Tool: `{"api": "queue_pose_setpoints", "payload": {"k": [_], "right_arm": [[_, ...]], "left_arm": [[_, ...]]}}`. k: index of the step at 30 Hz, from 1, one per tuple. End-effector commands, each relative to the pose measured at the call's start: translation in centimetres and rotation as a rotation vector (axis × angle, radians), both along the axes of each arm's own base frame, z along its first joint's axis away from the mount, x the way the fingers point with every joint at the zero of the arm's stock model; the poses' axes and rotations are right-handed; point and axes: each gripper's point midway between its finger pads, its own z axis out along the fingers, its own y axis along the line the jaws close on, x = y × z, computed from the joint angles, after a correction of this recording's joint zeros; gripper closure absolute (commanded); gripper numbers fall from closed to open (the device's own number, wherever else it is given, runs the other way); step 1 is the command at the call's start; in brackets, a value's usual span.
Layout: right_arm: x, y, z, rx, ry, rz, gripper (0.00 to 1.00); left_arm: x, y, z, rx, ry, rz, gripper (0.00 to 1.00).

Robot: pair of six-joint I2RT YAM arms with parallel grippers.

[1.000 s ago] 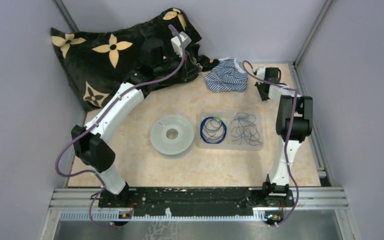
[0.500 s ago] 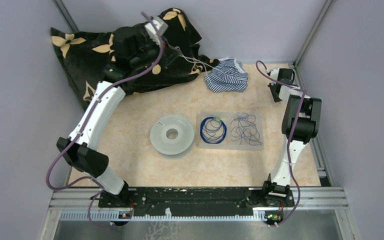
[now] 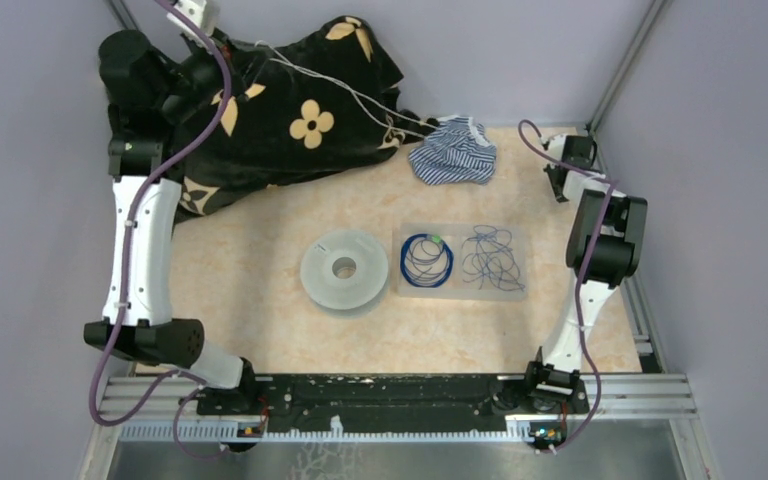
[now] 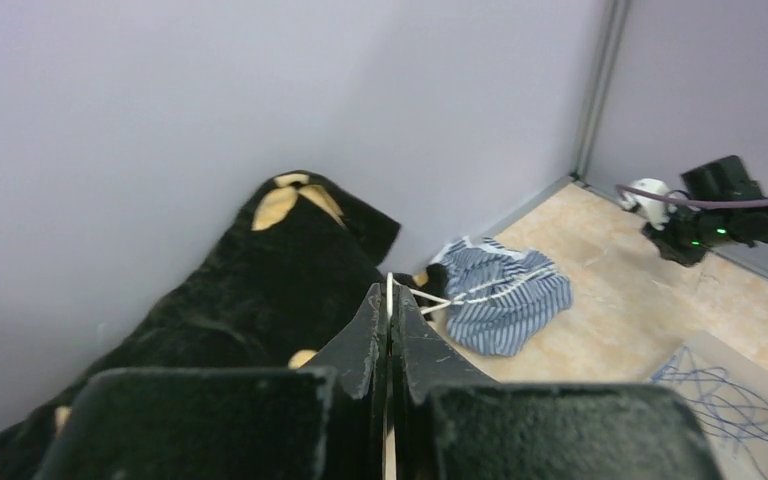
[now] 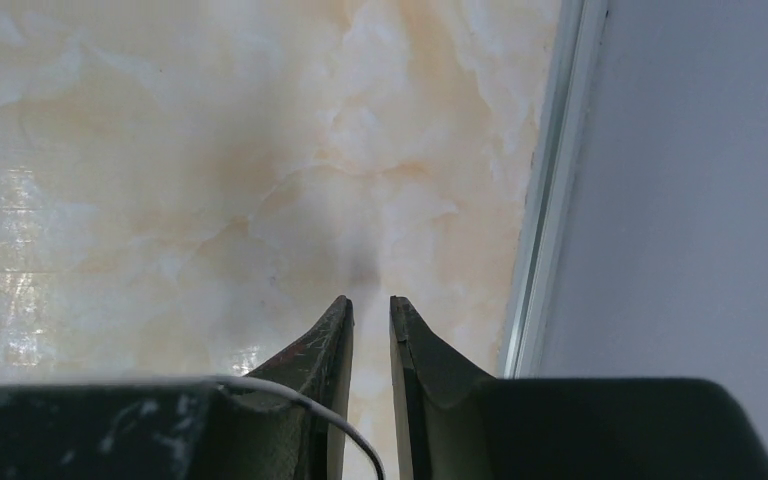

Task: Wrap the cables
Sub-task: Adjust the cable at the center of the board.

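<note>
Starting at the near edge: just seeing bare table (image 3: 260,320) in front of the arm bases. Mid-table, spotting the spool (image 3: 345,287), and just right of it a clear sheet (image 3: 460,292) carrying the cables (image 3: 427,260). Looking at a blue ring coil with a green bit on the sheet's left half and a loose scribbly tangle (image 3: 492,258) on the right half, both well apart from either claw.

Further back on the right, finding the right gripper (image 5: 370,315) hanging over bare table next to the wall rail, jaws a little apart and gripping nothing.

At the back, noticing a striped cloth (image 3: 452,152) bunched up beside a black flowered cushion (image 3: 290,130). Way up in the far left corner, catching the left gripper (image 4: 390,300) clenched tight on a thin white cord (image 4: 390,283), strung in two strands over the cushion down to the cloth.
</note>
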Motion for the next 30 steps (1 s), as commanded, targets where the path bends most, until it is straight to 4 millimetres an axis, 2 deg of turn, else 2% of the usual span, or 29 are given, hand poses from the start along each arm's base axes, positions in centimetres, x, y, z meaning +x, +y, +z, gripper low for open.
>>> {"api": "queue_pose_setpoints", "payload": {"k": [1,14,22,25,30], "right_arm": [[1.9,-1.9,3.3,-0.025,-0.091,-0.024,0.79],[2.1,-1.7,6.1,0.002,-0.130,-0.007,0.79],[2.1,-2.8,7.1,-0.009,-0.140,-0.021,0.79],[2.0,-2.1,7.3,0.022,-0.143,0.001,0.79],[2.1,1.7,8.9,0.198,-0.170,0.094,0.87]], "left_arm": [[-0.3,3.6,2.8,0.011,-0.080,0.086,1.00],[1.4,14.3,6.3,-0.044,-0.159,0.275,1.00],[0.8,22.3,7.1,-0.106,-0.170,0.368,1.00],[0.9,23.3,6.6,-0.109,-0.155,0.377,1.00],[0.9,21.9,5.4,-0.136,-0.100,0.294,1.00]]}}
